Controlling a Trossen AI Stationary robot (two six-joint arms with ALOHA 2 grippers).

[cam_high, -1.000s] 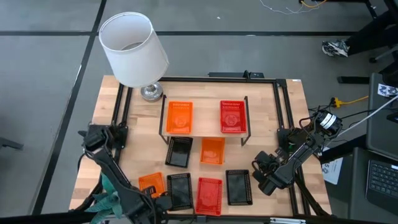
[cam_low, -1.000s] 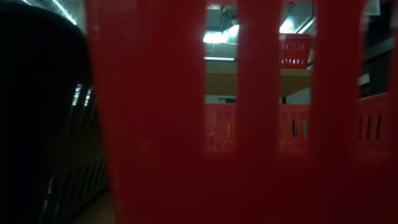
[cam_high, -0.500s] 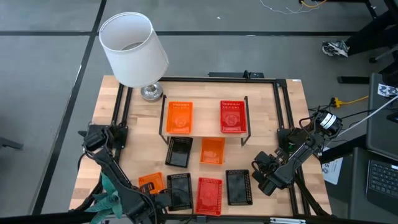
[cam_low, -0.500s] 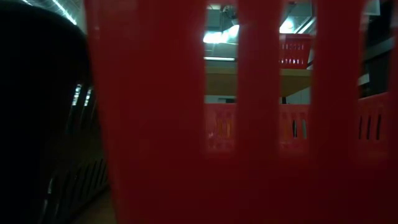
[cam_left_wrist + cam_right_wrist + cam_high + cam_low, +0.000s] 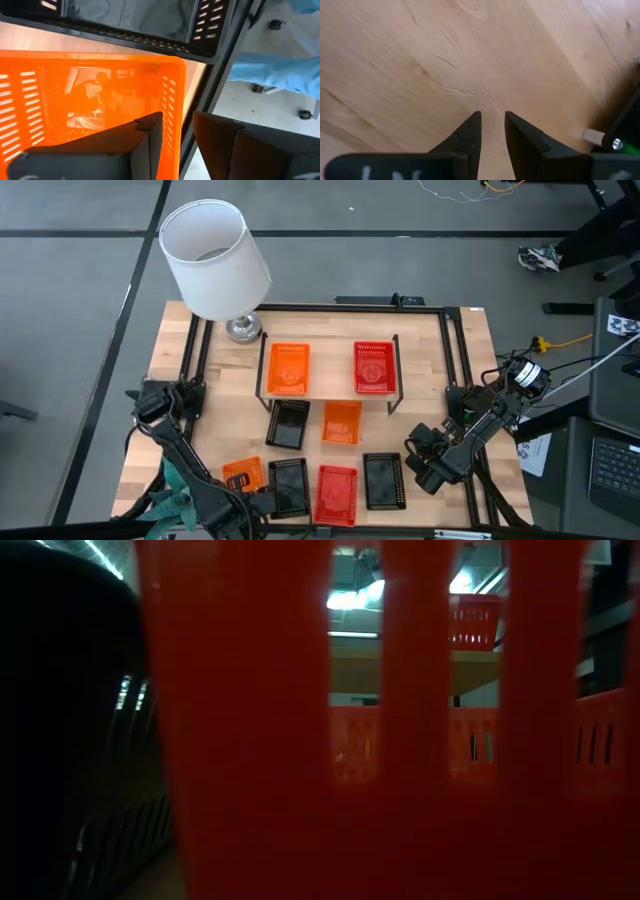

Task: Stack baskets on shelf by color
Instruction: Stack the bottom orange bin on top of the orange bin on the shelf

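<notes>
One slotted plastic orange basket [image 5: 100, 95], not yet gripped.

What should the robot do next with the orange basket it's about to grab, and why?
Probably grip and lift it. The left gripper straddles the wall of the orange basket at the table's front left, and an orange basket on the shelf is its colour match.

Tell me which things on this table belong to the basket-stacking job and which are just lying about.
Job: shelf; orange basket and red basket on it; on the tabletop, three black baskets, middle orange basket, front red basket, and the corner orange basket at the left gripper.
Lying about: white lamp. The right gripper waits over bare tabletop.
</notes>
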